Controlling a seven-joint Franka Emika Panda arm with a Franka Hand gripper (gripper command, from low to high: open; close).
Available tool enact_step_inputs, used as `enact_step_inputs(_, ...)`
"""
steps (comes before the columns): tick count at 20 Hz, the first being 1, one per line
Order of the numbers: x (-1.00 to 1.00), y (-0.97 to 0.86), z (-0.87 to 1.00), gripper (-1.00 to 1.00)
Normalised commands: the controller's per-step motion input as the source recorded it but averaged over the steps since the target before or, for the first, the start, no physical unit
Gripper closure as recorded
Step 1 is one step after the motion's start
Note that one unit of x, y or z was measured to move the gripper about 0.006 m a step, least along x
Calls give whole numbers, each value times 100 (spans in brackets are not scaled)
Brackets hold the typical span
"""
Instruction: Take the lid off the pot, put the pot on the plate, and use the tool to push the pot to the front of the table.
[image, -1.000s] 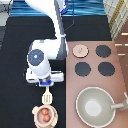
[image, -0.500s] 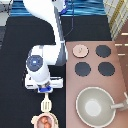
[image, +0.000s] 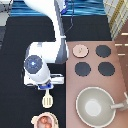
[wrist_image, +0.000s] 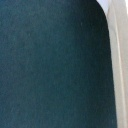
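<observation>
My gripper (image: 47, 88) hangs over the black table (image: 15, 50) in the lower left of the exterior view, shut on the handle of the cream-white tool (image: 47, 101). The tool's slotted head points toward the exterior view's bottom, just above the pot (image: 45, 121). The pot stands open, reddish inside, on the cream plate (image: 34, 120) at the exterior view's bottom edge. The pale-pink lid (image: 80, 50) lies apart on the stove counter. The wrist view shows dark table (wrist_image: 50, 65) and a pale strip (wrist_image: 118, 65) along one side; what that strip is does not show.
The pinkish-brown stove counter (image: 120, 85) fills the exterior view's right, with three black burners (image: 103, 50) and a large grey-beige sink (image: 95, 106). The robot's arm (image: 57, 25) comes down from the top.
Gripper and tool have moved toward the exterior view's bottom, and the pot on its plate has slid that way to the bottom edge. Little has moved in the last half second.
</observation>
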Motion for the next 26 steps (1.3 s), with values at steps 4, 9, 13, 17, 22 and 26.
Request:
enact_step_inputs(4,-88,0,61,100)
enact_step_inputs(9,-99,13,90,100)
enact_step_inputs(13,-100,5,79,100)
enact_step_inputs(17,-100,0,18,100)
enact_step_inputs(22,-100,0,-46,100)
enact_step_inputs(26,-100,0,-67,100)
